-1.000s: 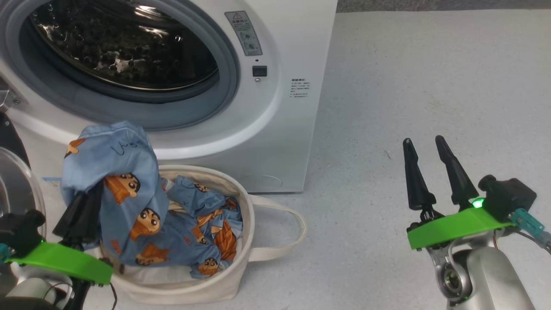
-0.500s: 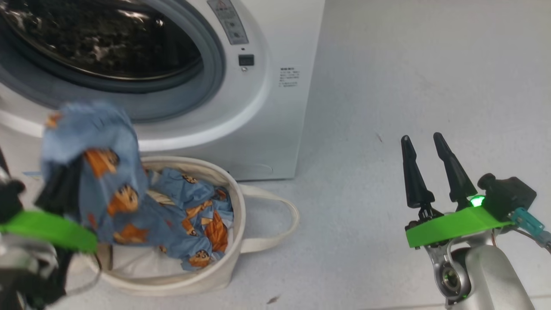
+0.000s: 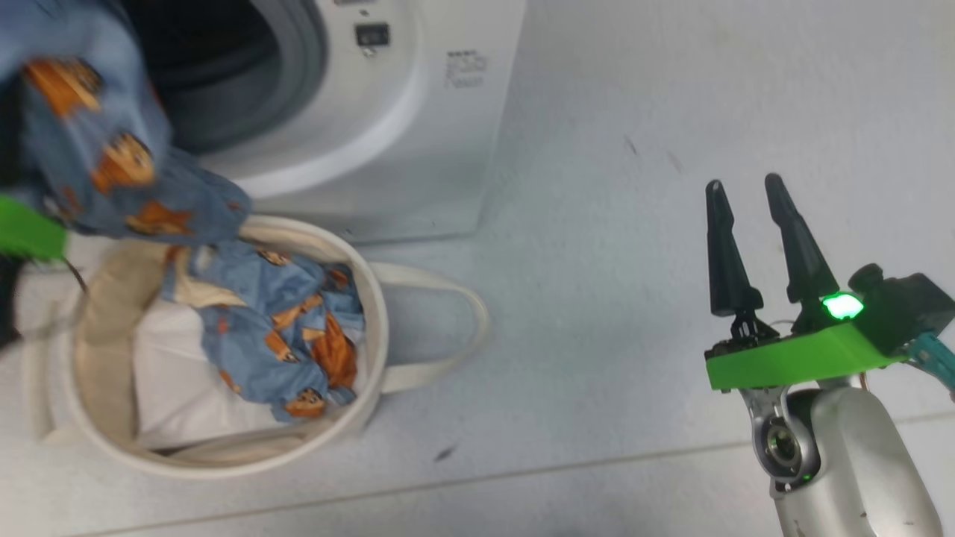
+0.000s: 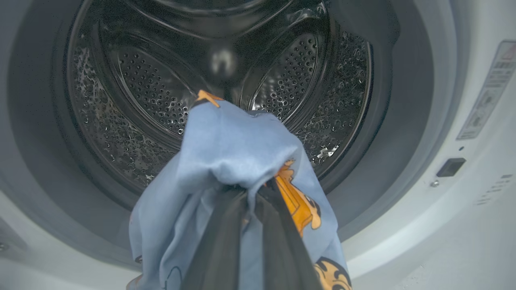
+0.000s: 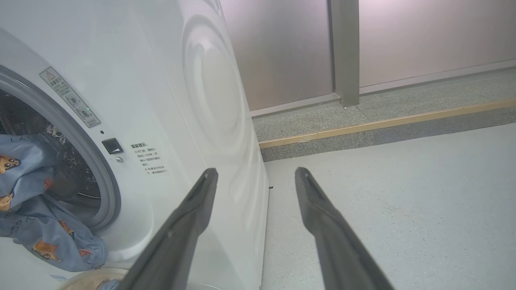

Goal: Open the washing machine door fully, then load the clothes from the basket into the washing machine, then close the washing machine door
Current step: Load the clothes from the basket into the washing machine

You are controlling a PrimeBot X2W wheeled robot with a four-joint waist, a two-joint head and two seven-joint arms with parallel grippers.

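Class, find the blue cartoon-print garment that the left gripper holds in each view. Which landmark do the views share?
Head view: garment upper left, before the washing machine's opening.
Left wrist view: bottom centre, clamped in the shut left gripper.
Right wrist view: left edge.
Shared landmark: black square latch socket.

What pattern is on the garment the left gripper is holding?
The garment is light blue with orange-brown cartoon prints, clearest in the head view.
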